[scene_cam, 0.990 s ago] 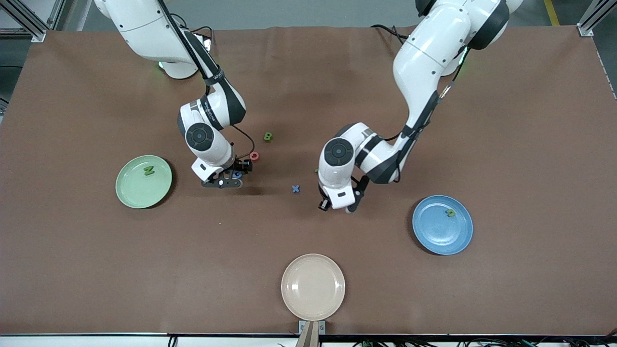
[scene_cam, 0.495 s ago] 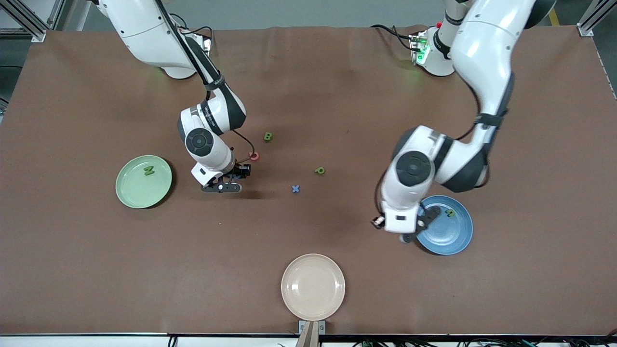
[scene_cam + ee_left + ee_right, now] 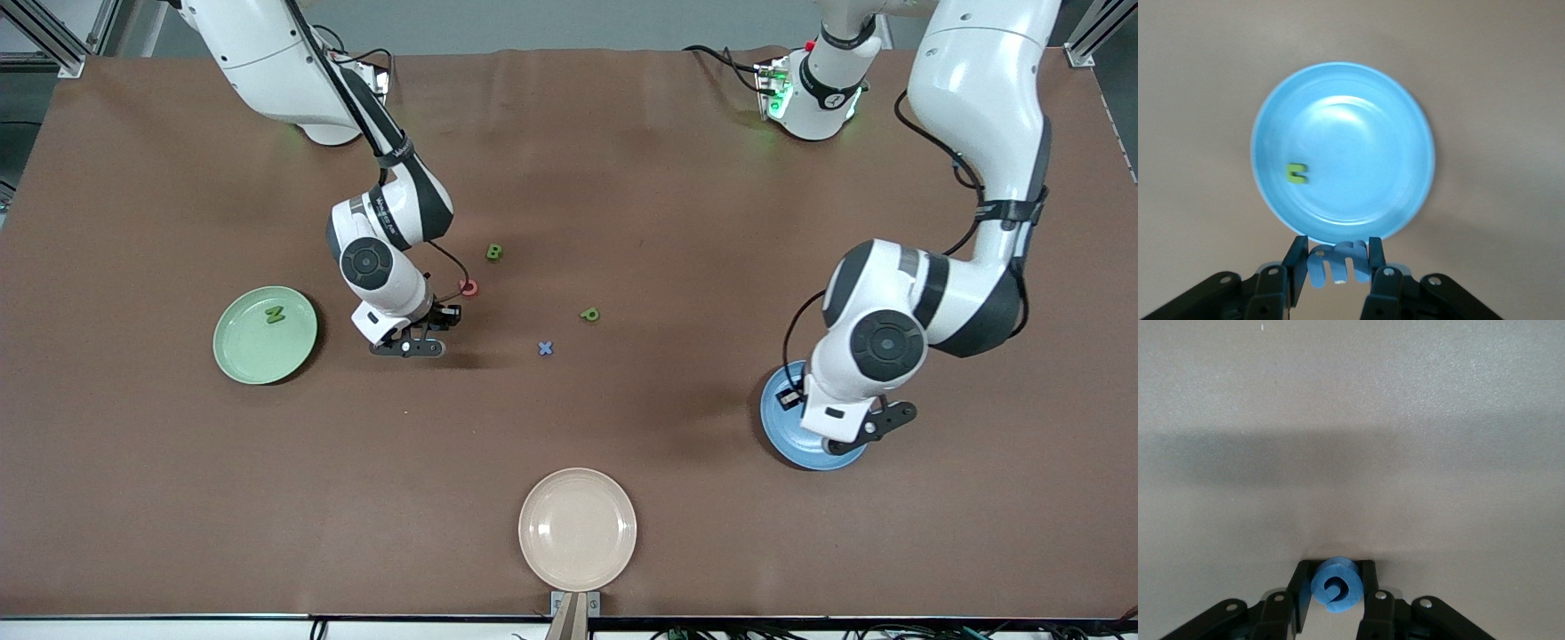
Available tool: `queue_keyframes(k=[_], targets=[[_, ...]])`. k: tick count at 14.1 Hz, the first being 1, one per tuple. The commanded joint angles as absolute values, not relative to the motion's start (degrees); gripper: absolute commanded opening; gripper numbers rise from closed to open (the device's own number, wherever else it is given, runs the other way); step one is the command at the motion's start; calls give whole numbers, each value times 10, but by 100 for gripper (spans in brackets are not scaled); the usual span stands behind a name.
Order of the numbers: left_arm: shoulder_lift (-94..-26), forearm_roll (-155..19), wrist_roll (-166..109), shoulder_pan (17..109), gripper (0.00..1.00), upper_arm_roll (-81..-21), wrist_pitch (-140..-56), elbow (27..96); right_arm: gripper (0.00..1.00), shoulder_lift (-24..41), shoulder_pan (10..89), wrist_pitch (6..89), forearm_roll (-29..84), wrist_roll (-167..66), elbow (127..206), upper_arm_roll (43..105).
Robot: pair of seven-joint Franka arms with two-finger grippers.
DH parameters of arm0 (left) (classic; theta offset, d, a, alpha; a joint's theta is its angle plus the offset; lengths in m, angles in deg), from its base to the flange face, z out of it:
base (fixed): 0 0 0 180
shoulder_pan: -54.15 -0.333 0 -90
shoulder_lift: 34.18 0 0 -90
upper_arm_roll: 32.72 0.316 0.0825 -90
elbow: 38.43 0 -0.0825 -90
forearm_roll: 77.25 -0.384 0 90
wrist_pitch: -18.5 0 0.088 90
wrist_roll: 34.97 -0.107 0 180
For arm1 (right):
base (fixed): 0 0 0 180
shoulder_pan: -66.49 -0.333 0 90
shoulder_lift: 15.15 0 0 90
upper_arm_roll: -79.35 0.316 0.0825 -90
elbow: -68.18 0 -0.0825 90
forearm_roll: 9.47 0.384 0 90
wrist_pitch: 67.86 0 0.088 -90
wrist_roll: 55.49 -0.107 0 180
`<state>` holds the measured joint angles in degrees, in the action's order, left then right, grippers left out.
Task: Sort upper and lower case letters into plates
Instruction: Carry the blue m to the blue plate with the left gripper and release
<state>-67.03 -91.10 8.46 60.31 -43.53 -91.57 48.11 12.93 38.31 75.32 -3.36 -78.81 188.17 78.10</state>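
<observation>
1. The left arm reaches down from its base in a bent elbow, wrist pointing down, so that the left gripper [image 3: 1336, 263] hangs over the blue plate [image 3: 782, 436] at the rim farthest from the front camera
2. Its jaws are narrow, pinched on the blue m [image 3: 1336, 262], which is held above the plate's edge
3. A green u [image 3: 1297, 173] lies inside the blue plate
4. The right arm folds down from its base, wrist tipped toward the surface [image 3: 622, 178], with the right gripper [image 3: 1335, 587] low between the mint green plate [image 3: 265, 335] and the red round letter [image 3: 468, 287]
5. Its jaws have narrowed around the blue G [image 3: 1336, 585], which sits on the surface between them
6. The green N [image 3: 276, 314] lies in the mint green plate
7. From the red round letter, the green B [image 3: 494, 252] lies farther from the front camera; the green p [image 3: 589, 314] and blue x [image 3: 545, 348] lie toward the blue plate
</observation>
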Motion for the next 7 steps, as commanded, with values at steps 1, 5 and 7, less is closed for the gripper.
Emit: queue_keyframes(k=[1, 5, 7], targets=[[-629, -917, 32, 573, 1, -441, -943, 551, 29, 139, 385, 756, -45, -791, 1880, 786], [-622, -918, -6, 534, 1, -442, -1015, 611, 25, 130, 385, 748, -45, -789, 1880, 786], [-625, -918, -17, 523, 1, -442, -1058, 633, 25, 102, 392, 718, -46, -786, 1879, 779]])
